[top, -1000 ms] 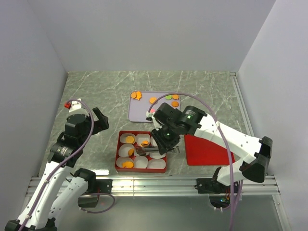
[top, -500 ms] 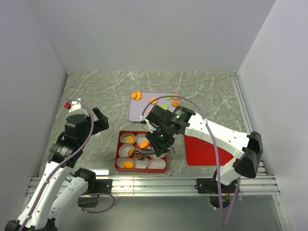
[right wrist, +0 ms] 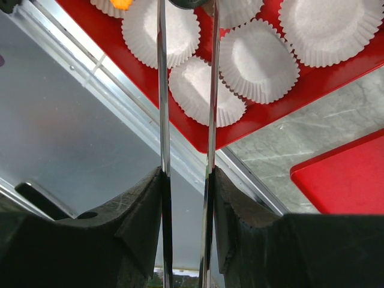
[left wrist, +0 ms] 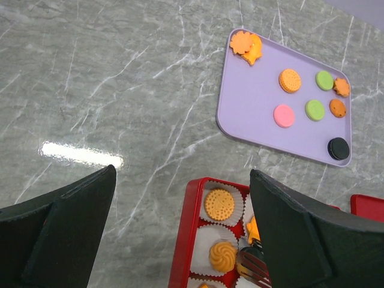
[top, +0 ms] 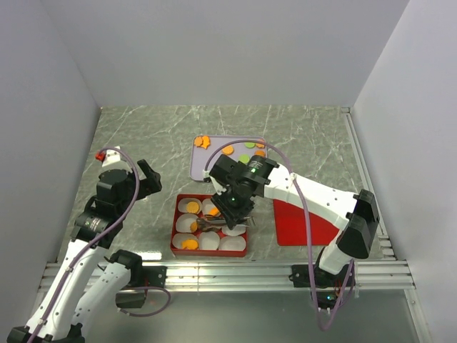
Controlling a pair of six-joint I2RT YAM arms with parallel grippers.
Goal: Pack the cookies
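Right gripper (right wrist: 186, 180) is clamped on the handles of a pair of metal tongs (right wrist: 161, 90). The two blades are squeezed close and nearly parallel, reaching out over the red box (right wrist: 282, 102) at the near edge of the bench (left wrist: 120, 78). Over the last second the arm has swung leftward — the wrist has edged over only a little, still above the box's right half, and the tong tips now sit over the left-centre paper cups (right wrist: 258, 60). Something dark shows at the tips in the right wrist view, but whether anything is pinched there cannot be told. Left gripper (left wrist: 183, 174) hangs with its jaws spread wide and nothing between them, unmoved above the bench to the left of the box.

Several cups on the box's left side already have orange cookies (left wrist: 219, 204) in them, while those nearest the right wrist camera are bare paper. A red lid (top: 303, 225) lies flat just right of the box. Farther back, the purple tray (left wrist: 252, 114) carries loose ones in orange, green, pink and one black, most lying apart from one another.

The shift reads as lining up over a cup — packing is under way but well short of done, with the tray yet to be cleared.
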